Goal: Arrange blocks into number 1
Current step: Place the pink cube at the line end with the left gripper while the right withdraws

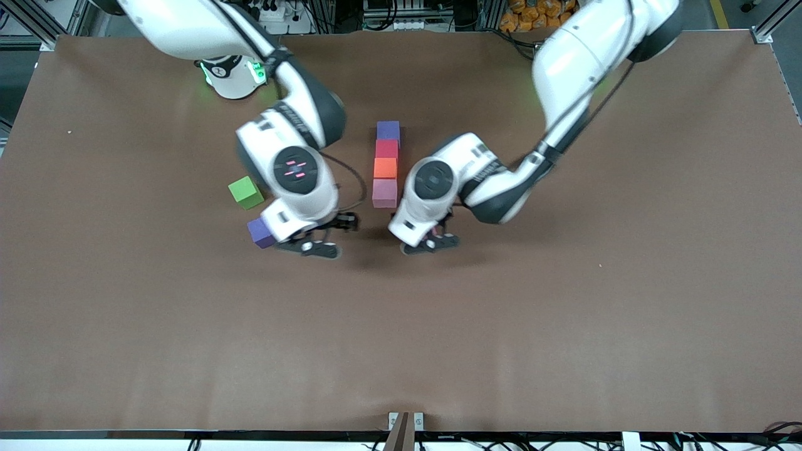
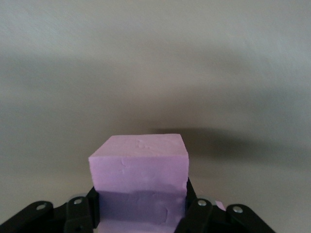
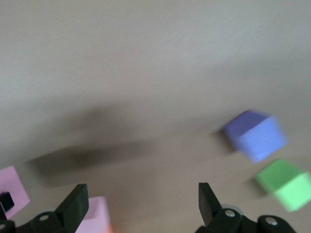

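the left gripper (image 1: 432, 241) hangs over the bare brown table (image 1: 564, 300), just beside the end of the block column that lies nearest the front camera. its fingers (image 2: 80, 213) are clenched on a pink matte foam cube (image 2: 140, 182): the two black pads press the cube's lower side faces, one on each side, and most of the cube sticks out past the fingertips, its top face and front face clear of them.

the other blocks form a straight column on the table, touching one another: a purple foam cube (image 1: 388, 130) farthest from the front camera, then a red foam cube (image 1: 387, 148), an orange foam cube (image 1: 385, 168), and a second pink foam cube (image 1: 385, 193) nearest the camera.

the right gripper (image 1: 316, 241) is over the table toward the right arm's end, its fingers (image 3: 75, 206) spread wide and released, nothing between them. a blue-violet foam cube (image 1: 260, 232) lies just beside that gripper, and a green foam cube (image 1: 245, 192) sits near it, farther from the front camera.
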